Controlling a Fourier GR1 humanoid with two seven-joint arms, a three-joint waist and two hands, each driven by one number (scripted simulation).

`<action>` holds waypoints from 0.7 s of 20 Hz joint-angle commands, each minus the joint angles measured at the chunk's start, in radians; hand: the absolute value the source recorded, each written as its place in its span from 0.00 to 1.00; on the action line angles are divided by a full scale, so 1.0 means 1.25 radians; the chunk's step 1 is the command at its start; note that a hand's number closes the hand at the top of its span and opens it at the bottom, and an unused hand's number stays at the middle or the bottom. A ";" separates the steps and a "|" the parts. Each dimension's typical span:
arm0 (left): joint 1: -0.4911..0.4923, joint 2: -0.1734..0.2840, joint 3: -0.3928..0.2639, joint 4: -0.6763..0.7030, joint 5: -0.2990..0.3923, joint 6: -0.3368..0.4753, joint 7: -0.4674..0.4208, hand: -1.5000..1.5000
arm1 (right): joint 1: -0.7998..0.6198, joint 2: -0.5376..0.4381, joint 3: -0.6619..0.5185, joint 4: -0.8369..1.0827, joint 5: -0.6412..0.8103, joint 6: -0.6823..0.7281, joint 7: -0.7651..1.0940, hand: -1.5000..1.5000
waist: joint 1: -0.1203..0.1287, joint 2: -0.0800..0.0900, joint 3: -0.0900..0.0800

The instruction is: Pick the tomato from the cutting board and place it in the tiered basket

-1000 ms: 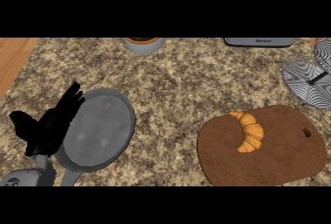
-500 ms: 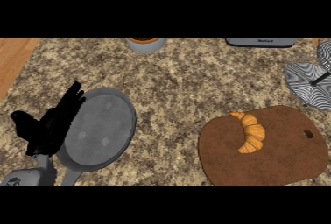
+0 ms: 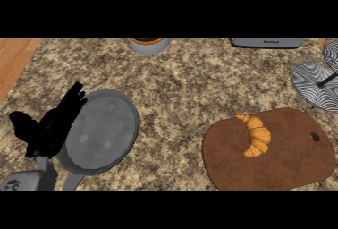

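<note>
Croissant [image 3: 257,139] on cutting board [image 3: 290,165], well apart from left robot hand [image 3: 51,127], fingers straight.

Seen from the robot's head, looking steeply down on the granite counter [image 3: 185,89], near enough that the brown cutting board [image 3: 277,156] touches the lower right edge and the grey pan [image 3: 102,132] fills the lower left. Only one view given, so nothing shared; far edge cuts a bowl [image 3: 148,44] and tiered basket [image 3: 320,80] at right.

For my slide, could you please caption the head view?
Open left hand rests beside a grey pan; a croissant lies on the brown cutting board, near the basket.
</note>
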 commanded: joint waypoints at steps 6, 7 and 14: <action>0.011 0.011 0.014 0.005 0.007 -0.018 -0.013 0.50 | -0.066 -0.055 -0.138 0.041 -0.142 0.127 0.061 0.00 | 0.005 0.005 0.000; 0.009 0.009 0.022 0.003 0.013 -0.014 -0.013 0.50 | -0.047 -0.055 -0.157 0.047 -0.162 0.132 0.050 0.00 | 0.001 0.003 0.001; 0.002 -0.001 0.003 -0.006 -0.005 -0.005 0.007 0.50 | -0.040 -0.156 -0.268 0.058 -0.272 0.171 0.110 0.00 | -0.001 0.004 0.001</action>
